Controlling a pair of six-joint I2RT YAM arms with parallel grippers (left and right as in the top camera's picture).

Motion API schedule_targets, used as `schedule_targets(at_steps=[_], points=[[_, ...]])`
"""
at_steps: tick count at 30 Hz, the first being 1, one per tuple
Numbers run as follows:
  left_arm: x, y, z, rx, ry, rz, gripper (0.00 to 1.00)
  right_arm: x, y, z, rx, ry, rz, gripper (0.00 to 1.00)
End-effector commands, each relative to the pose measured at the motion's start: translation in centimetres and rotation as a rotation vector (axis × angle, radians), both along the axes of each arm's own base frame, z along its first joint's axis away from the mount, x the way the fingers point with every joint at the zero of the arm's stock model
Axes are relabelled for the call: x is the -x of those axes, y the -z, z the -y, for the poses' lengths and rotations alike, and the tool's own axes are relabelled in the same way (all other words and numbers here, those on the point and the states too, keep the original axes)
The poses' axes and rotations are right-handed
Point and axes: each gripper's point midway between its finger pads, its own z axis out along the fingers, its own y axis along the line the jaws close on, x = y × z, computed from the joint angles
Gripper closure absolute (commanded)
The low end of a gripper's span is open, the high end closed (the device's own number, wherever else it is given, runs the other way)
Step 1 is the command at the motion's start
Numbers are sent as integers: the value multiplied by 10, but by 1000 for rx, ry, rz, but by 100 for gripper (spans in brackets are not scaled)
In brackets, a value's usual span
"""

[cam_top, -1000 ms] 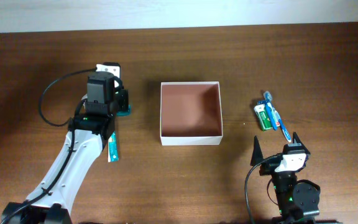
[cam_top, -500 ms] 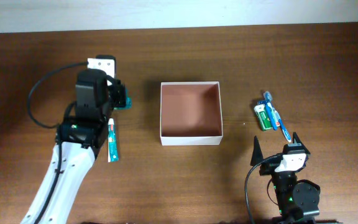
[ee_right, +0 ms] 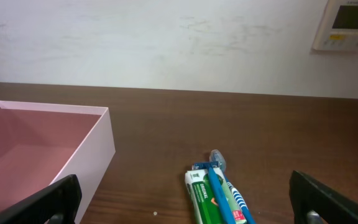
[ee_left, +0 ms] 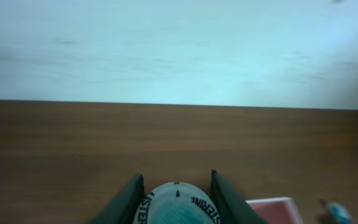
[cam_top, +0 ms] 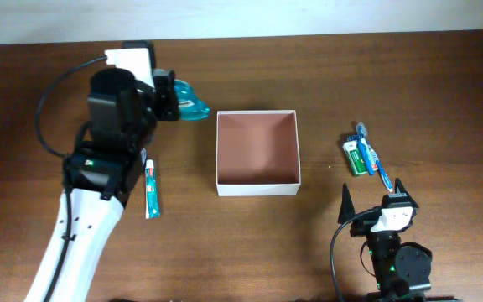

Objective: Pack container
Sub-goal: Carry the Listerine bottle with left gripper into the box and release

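Bottle (cam_top: pixel 189 106) (teal, rounded) in left claw (ee_left: pixel 175 185)

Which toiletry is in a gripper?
The teal bottle, clamped in the left gripper; the toothpaste tube, toothbrush and green packet lie on the table.

Table (cam_top: pixel 392 84) dark wood grain, matt; container (cam_top: pixel 257 189) thin white card; bottle (cam_top: pixel 189 105) translucent teal plastic.
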Motion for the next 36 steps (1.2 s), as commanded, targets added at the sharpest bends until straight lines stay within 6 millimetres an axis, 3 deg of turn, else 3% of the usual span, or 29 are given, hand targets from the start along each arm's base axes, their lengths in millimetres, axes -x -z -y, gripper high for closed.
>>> schedule_targets(at_steps=[1,8,16,23,36], points=[[6,-33,34,95,68,72,81,0,3,3,0,14,-6,1],[0,-21,82,110,105,73,81,0,3,3,0,14,-6,1],[-17,21,115,51,76,5,81,0,3,3,0,14,-6,1],[-35,59,114,-19,7,-53,81,0,3,3,0,14,-6,1],[-47,102,117,-111,5,-108,81,0,3,3,0,14,-6,1]])
